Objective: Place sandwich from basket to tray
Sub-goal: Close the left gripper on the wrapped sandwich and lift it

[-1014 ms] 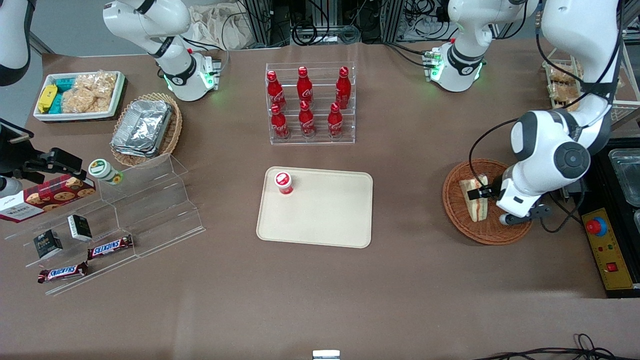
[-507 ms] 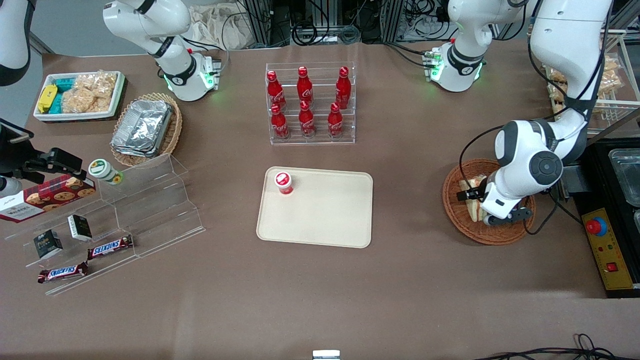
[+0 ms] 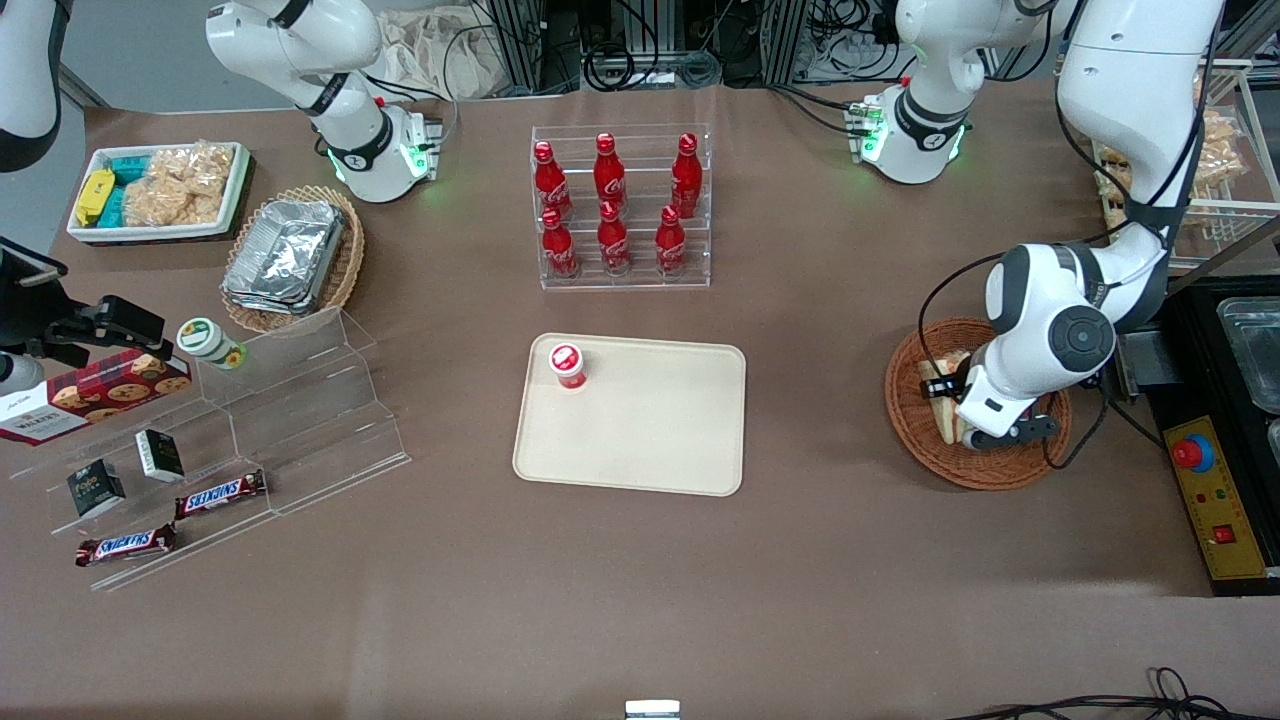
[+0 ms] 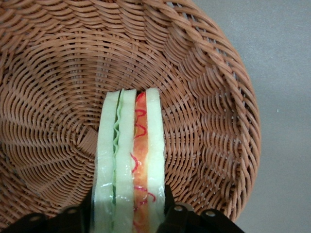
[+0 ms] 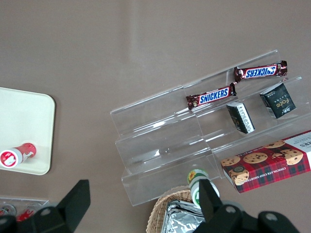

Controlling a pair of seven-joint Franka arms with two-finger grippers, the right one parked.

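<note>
The gripper [image 3: 950, 392] sits low inside the basket [image 3: 915, 440] near the working arm's end of the counter, its fingers [image 4: 176, 213] closed against both bread faces of the sandwich [image 4: 130, 160], which stands on edge. The tray [image 3: 650, 440] lies mid-counter, well apart, with a red-capped bottle [image 3: 567, 365] in one corner. Six Coca-Cola bottles [image 3: 612, 205] fill an acrylic rack [image 3: 622, 278] farther from the front camera. Snickers bars [image 5: 209, 96] rest on clear display steps [image 5: 165, 145] beside a cookie box [image 5: 269, 165].

arm: glossy white shells, grey round joint caps | black cables | gripper [image 3: 945, 392]: black fingers
</note>
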